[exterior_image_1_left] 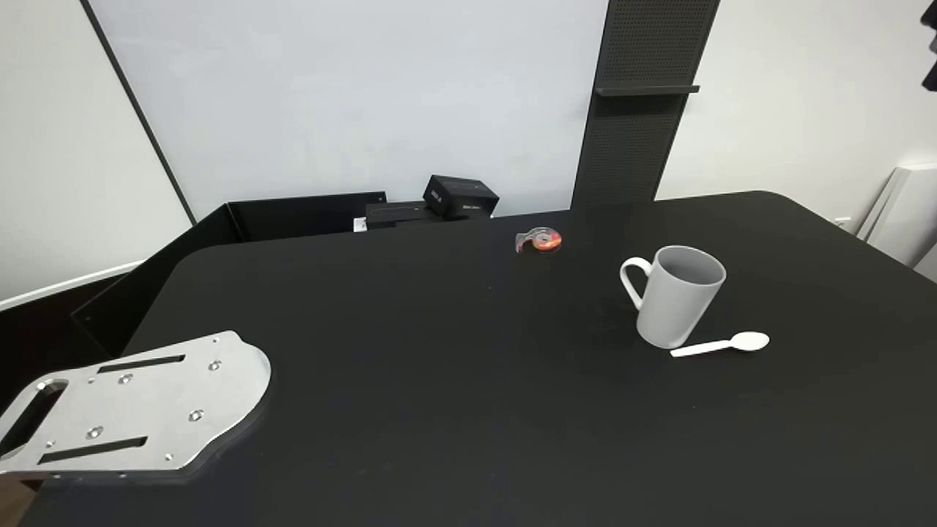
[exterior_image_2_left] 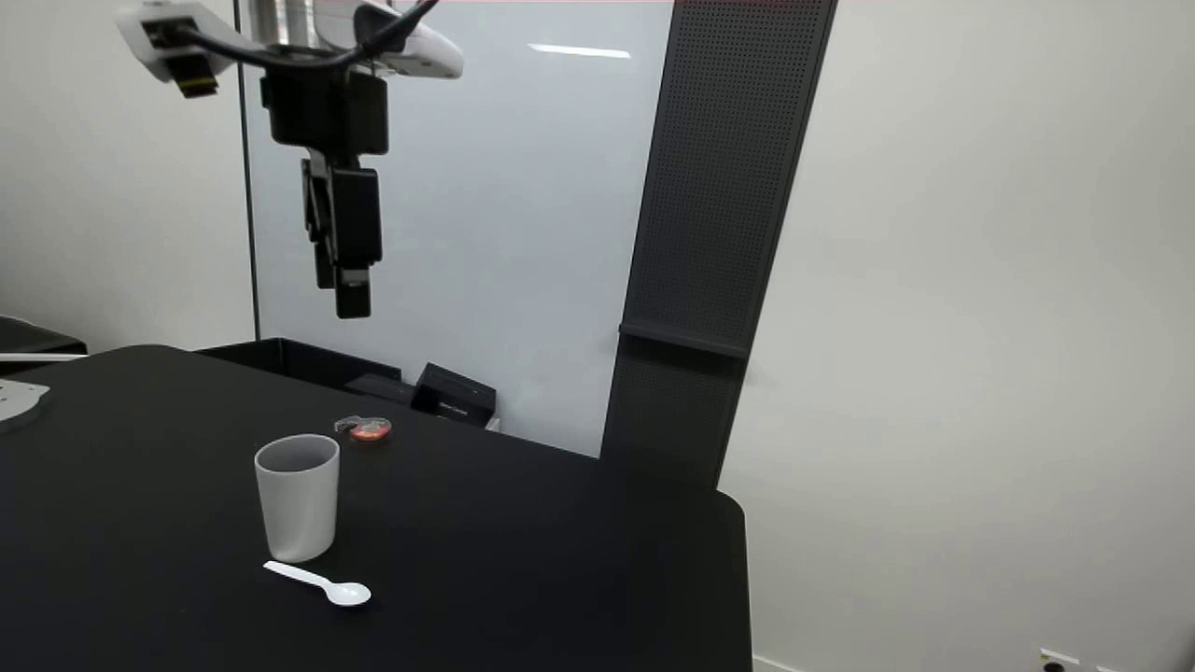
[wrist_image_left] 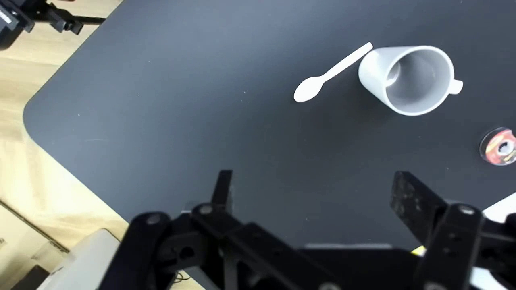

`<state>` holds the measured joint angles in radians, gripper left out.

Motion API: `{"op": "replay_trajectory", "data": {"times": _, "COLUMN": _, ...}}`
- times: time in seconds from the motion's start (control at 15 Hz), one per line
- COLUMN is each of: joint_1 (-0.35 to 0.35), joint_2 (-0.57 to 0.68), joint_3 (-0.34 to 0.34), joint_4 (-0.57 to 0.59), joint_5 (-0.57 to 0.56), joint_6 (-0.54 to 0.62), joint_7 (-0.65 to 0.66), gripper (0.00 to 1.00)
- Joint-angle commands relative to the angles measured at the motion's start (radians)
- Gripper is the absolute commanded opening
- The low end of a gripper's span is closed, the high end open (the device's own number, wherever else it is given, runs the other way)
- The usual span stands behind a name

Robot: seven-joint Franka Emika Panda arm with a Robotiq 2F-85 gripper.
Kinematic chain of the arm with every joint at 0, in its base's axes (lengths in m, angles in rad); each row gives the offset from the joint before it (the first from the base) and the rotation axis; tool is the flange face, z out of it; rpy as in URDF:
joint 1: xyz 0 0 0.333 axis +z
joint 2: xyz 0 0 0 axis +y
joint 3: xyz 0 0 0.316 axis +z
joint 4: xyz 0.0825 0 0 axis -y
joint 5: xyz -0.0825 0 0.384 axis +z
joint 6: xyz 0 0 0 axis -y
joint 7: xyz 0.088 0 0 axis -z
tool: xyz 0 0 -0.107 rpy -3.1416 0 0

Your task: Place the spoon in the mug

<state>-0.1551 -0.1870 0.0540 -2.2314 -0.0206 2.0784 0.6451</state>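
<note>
The white spoon lies flat on the black table in both exterior views [exterior_image_1_left: 748, 341] [exterior_image_2_left: 348, 594] and in the wrist view [wrist_image_left: 309, 89]. Its handle end is close beside the base of the mug; I cannot tell if they touch. The white mug [exterior_image_1_left: 672, 311] stands upright; it also shows in an exterior view [exterior_image_2_left: 304, 511] and in the wrist view [wrist_image_left: 377, 76]. Its handle points away from the spoon. My gripper [exterior_image_2_left: 342, 291] is high above the table, pointing down. In the wrist view my gripper [wrist_image_left: 312, 179] is wide open with nothing between its fingers.
A tape dispenser [exterior_image_1_left: 545, 240] lies behind the mug, also in the wrist view [wrist_image_left: 500, 147]. A flat grey metal plate [exterior_image_1_left: 165, 399] lies at one end of the table. A black box [exterior_image_1_left: 463, 197] sits beyond the far edge. A rounded table corner [wrist_image_left: 30, 112] shows in the wrist view.
</note>
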Motion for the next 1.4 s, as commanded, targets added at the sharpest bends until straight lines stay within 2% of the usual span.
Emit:
{"op": "replay_trajectory", "data": {"times": 0.0, "joint_1": 0.02, "joint_2": 0.136, "joint_3": -0.007, "joint_4": 0.105, "joint_5": -0.015, "joint_6": 0.019, "joint_7": 0.216, "gripper": 1.0}}
{"op": "replay_trajectory", "data": {"times": 0.4, "joint_1": 0.082, "joint_2": 0.249, "joint_3": -0.028, "joint_4": 0.122, "joint_5": 0.002, "joint_6": 0.119, "joint_7": 0.538, "gripper": 1.0}}
{"op": "replay_trajectory", "data": {"times": 0.73, "joint_1": 0.126, "joint_2": 0.297, "joint_3": -0.048, "joint_4": 0.098, "joint_5": 0.029, "joint_6": 0.257, "joint_7": 0.769, "gripper": 1.0}}
{"op": "replay_trajectory", "data": {"times": 1.0, "joint_1": 0.143, "joint_2": 0.336, "joint_3": -0.066, "joint_4": 0.088, "joint_5": 0.04, "joint_6": 0.333, "joint_7": 0.843, "gripper": 1.0}}
{"op": "replay_trajectory", "data": {"times": 1.33, "joint_1": 0.154, "joint_2": 0.372, "joint_3": -0.078, "joint_4": 0.077, "joint_5": 0.068, "joint_6": 0.357, "joint_7": 0.847, "gripper": 1.0}}
